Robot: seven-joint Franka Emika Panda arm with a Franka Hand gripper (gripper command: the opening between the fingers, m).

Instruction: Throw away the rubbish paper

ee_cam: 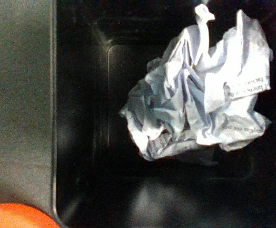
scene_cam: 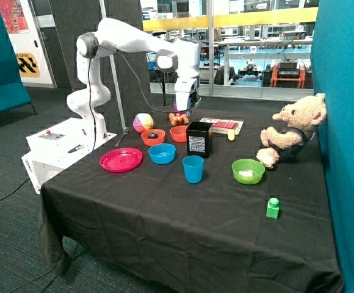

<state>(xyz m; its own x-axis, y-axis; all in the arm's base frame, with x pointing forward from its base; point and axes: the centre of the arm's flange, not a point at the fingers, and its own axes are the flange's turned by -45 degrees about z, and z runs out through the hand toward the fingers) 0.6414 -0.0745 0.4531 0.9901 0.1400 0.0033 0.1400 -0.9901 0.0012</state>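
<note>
1. In the wrist view a crumpled white paper wad with printed text (ee_cam: 202,90) fills the upper right of the frame, lying inside a square black plastic bin (ee_cam: 81,118) whose dark walls and floor surround it. By my judgement that piece of rubbish is already thrown away.
2. In the outside view the pincer (scene_cam: 186,105) of the white robot arm hangs in the upper middle of the frame, above and slightly behind the same black bin (scene_cam: 199,138) at the centre of the black-clothed counter (scene_cam: 165,207). I cannot tell whether its fingers are spread or pressed together; neither view shows them.
3. Something small and white (scene_cam: 247,174) lies in the lime-green plastic bowl (scene_cam: 248,171), right of centre. It may be another paper wad, though it is too small to be sure.
4. If so, the task seems partly done: one wad is binned, and at least that one is left.
5. An orange plastic bowl (ee_cam: 14,216) shows in the lower left corner of the wrist view, just beside the bin.
</note>
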